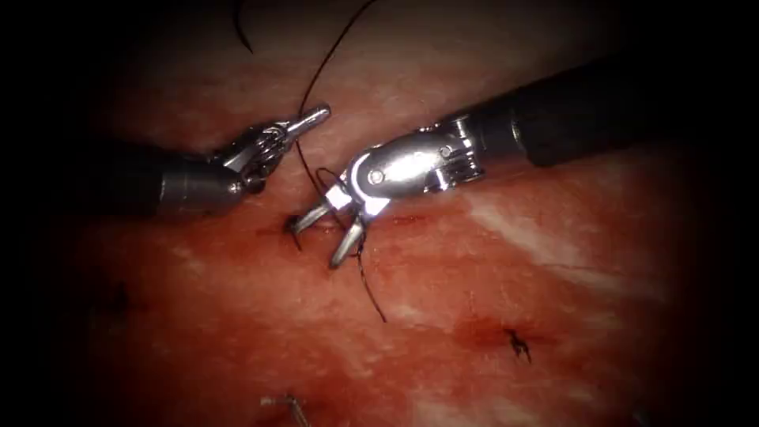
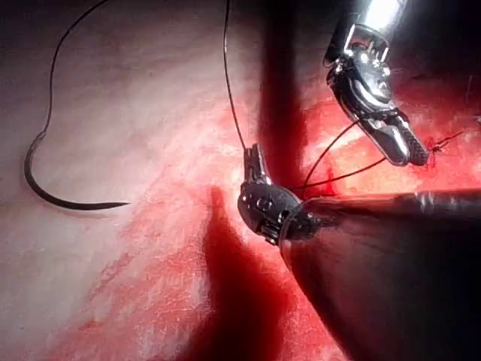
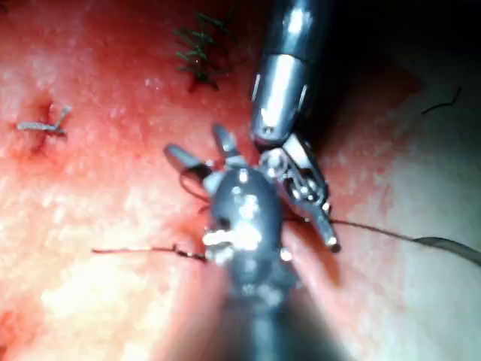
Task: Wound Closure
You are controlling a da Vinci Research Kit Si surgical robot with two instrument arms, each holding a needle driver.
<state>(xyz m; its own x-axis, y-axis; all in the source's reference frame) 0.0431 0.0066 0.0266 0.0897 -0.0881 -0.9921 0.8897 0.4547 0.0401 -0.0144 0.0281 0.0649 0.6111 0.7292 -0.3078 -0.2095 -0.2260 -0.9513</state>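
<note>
Two grippers work over the tissue (image 1: 490, 316), a broad slab wet with red fluid (image 1: 261, 277) around the cut (image 1: 294, 225). The right gripper (image 1: 320, 239) comes in from the right and hangs directly over the cut, its jaws spread wide and holding nothing; one jaw points at the dark stitch site, the other angles down beside it. The left gripper (image 1: 316, 115) lies to the left of the cut and a little above it, jaws pressed together on the thread (image 1: 316, 79), which rises from it toward the top of the endoscope view and also runs down to a small loop by the right gripper's wrist. A loose tail of thread (image 1: 371, 289) trails from the cut toward the lower right. In the left wrist view the needle (image 2: 56, 197) lies free on pale tissue, well apart from both grippers, not in the tissue, with thread curving off its end. An earlier stitch (image 1: 518, 344) sits well to the right of the cut.
</note>
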